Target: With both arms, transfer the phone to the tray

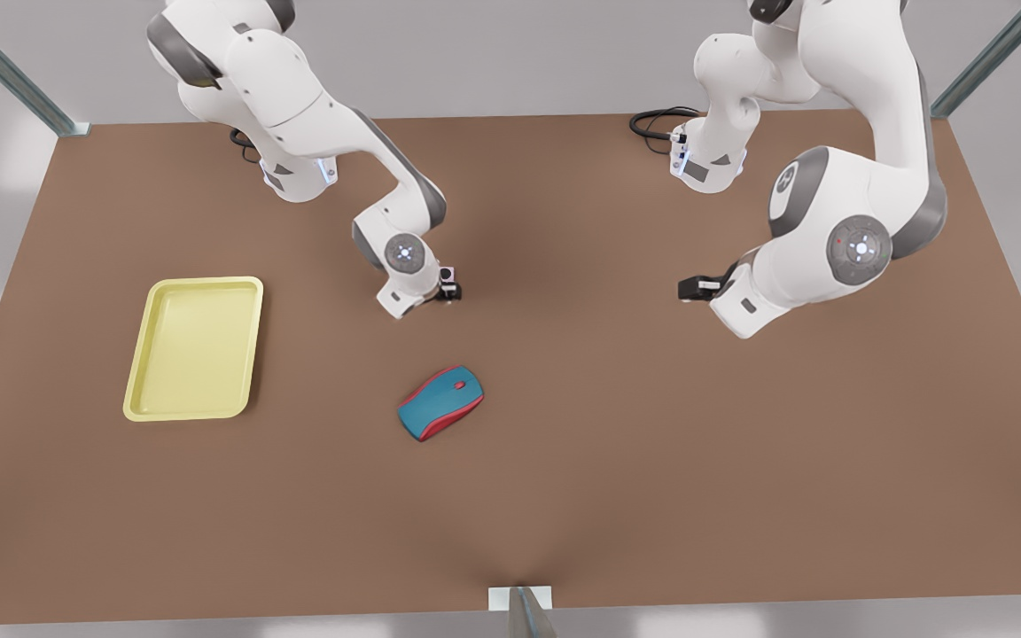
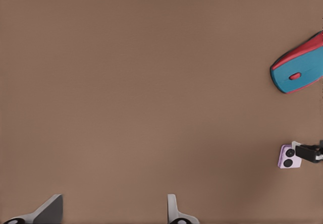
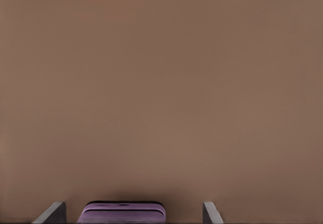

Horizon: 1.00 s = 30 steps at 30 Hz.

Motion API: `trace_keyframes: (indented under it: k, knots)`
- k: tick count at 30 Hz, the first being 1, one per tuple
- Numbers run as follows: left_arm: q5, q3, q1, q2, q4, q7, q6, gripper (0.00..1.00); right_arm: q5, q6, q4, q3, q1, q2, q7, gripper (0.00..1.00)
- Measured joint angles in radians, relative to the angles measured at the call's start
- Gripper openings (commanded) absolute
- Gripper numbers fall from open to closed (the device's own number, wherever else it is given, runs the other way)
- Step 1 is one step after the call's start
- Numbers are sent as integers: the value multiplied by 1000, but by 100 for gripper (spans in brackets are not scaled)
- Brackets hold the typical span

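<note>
The pale lilac phone point(image 1: 447, 273) with two black lenses sits near the middle of the brown table. It is directly under my right gripper point(image 1: 451, 291), on the arm at the front view's left. In the right wrist view, the right gripper point(image 3: 132, 206) is open. Its fingertips point(image 3: 54, 210) stand on either side of the phone point(image 3: 123, 213) with gaps. The left wrist view shows the phone point(image 2: 286, 157) face-down beside that black gripper point(image 2: 309, 152). My left gripper point(image 1: 686, 288) point(image 2: 113, 204) waits open above bare table at the front view's right. The yellow tray point(image 1: 196, 350) lies at the front view's left.
A teal-and-red mouse point(image 1: 441, 403) point(image 2: 299, 68) lies between the phone and the table's near edge, to the right of the tray. Black cables point(image 1: 652, 124) coil at the back by the arm bases. Metal posts stand at the table's corners.
</note>
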Motion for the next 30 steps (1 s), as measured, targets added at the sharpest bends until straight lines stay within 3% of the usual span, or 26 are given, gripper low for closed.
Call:
trace_keyframes:
  k: [9, 30]
  knots:
    - [1, 7, 1, 1, 3, 31, 4, 100, -1, 48, -79, 28, -1, -24, -26, 100]
    - [9, 10, 2, 6, 21, 61, 48, 100, 4, 95, -80, 88, 1, 36, -26, 100]
